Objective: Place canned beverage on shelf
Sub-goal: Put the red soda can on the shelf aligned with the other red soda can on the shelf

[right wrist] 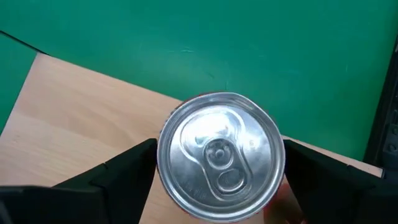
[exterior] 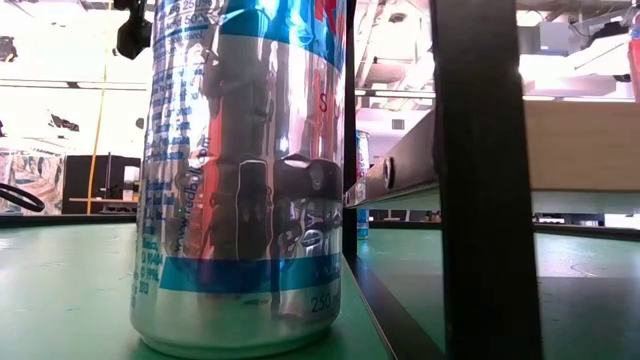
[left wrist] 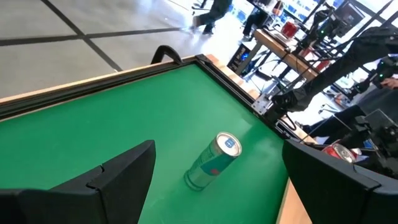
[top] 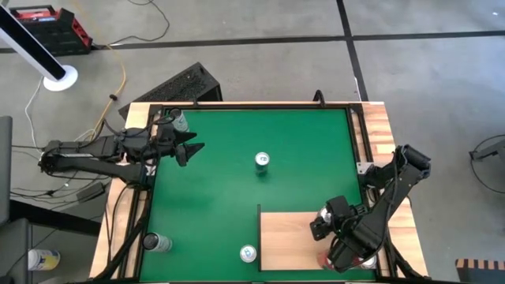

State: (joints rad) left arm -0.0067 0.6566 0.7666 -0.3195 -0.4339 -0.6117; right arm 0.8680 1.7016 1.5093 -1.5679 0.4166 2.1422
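Observation:
A red can with a silver top [right wrist: 217, 155] is over the pale wood shelf [top: 292, 237], near the middle of its far edge, between the fingers of my right gripper [top: 331, 254]. That gripper [right wrist: 219, 152] is open around it. The shelf also shows in the right wrist view [right wrist: 81, 106]. My left gripper [top: 189, 148] is open and empty above the green mat's far left part; its wrist view [left wrist: 214, 186] looks at a silver-blue can [left wrist: 214, 160] standing mid-mat [top: 262, 161]. My right gripper has its two open fingers at opposite sides of the red can, just below the top rim [right wrist: 163, 155]. The fingers point down from above. The can is upright. Whether its base rests on the shelf, I cannot tell.
Other cans stand on the green mat [top: 221, 189]: one at the near edge [top: 248, 253], which fills the low view [exterior: 240, 170], one at the near left corner [top: 156, 243], one at the far left corner [top: 177, 120]. A dark frame post [exterior: 480, 180] stands near it.

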